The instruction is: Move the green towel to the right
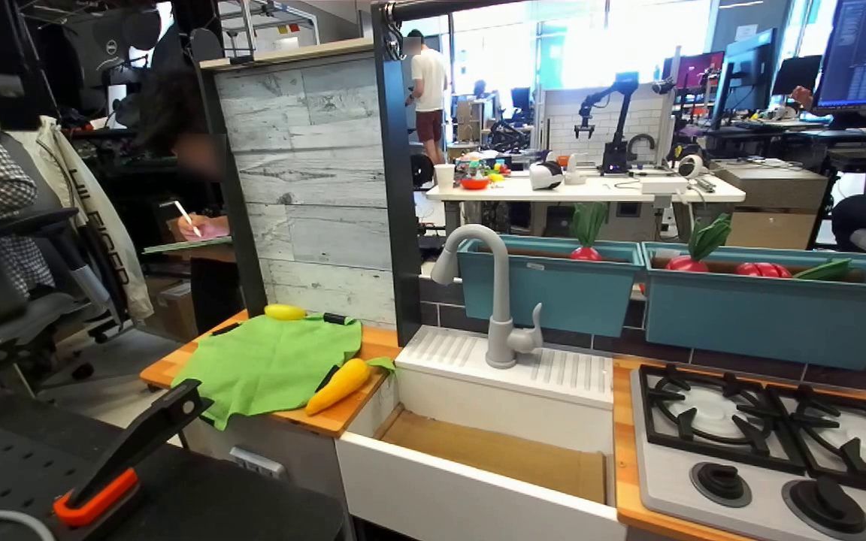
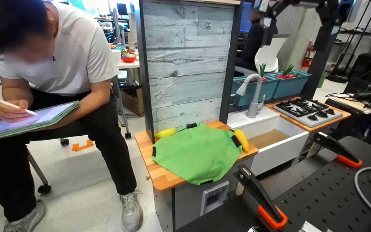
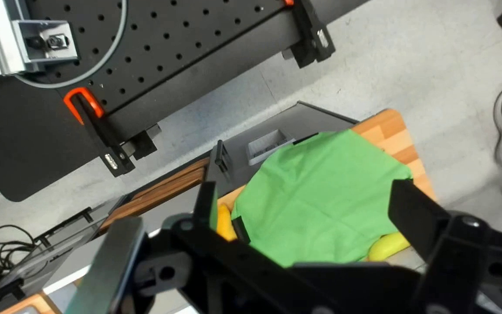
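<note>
One gripper (image 2: 293, 46) points down, well above the green towel (image 2: 198, 154), fingers (image 3: 414, 216) wide apart.

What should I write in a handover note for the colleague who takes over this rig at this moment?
Gripper: open, raised, nothing held.
Green towel: spread on the wooden counter, one edge hanging over the front; the sink is to its right in both exterior views.
Nearby: a yellow item and an orange-yellow item by the towel's edges; contact is hard to tell.
Done: towel not in the gripper; whether it was already shifted, the pictures cannot show.
Left: probably grip the towel, move it right, then release it.
</note>
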Robot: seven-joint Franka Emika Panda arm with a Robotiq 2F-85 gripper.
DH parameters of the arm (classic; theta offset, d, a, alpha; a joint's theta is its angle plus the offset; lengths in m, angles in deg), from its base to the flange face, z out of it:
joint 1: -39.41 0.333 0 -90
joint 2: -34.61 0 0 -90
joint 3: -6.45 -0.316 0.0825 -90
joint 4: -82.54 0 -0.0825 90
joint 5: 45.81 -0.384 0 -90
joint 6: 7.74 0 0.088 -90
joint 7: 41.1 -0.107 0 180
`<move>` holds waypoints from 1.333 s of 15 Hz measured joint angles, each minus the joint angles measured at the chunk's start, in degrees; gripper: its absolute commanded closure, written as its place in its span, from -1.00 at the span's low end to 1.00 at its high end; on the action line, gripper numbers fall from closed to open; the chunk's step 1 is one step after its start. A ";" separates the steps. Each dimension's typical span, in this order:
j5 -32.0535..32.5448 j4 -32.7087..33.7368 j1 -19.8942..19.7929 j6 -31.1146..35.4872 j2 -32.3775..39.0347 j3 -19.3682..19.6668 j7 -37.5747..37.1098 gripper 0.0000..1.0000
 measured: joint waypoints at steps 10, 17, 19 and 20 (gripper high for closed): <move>0.00 0.04 0.46 1.11 1.11 0.51 0.05 -1.00; -0.02 -3.87 0.07 27.11 11.57 1.22 -4.16 -1.00; -0.04 -3.56 0.09 34.24 18.67 2.16 -5.01 -1.00; -0.23 -3.06 0.19 37.28 22.39 2.71 -5.18 -1.00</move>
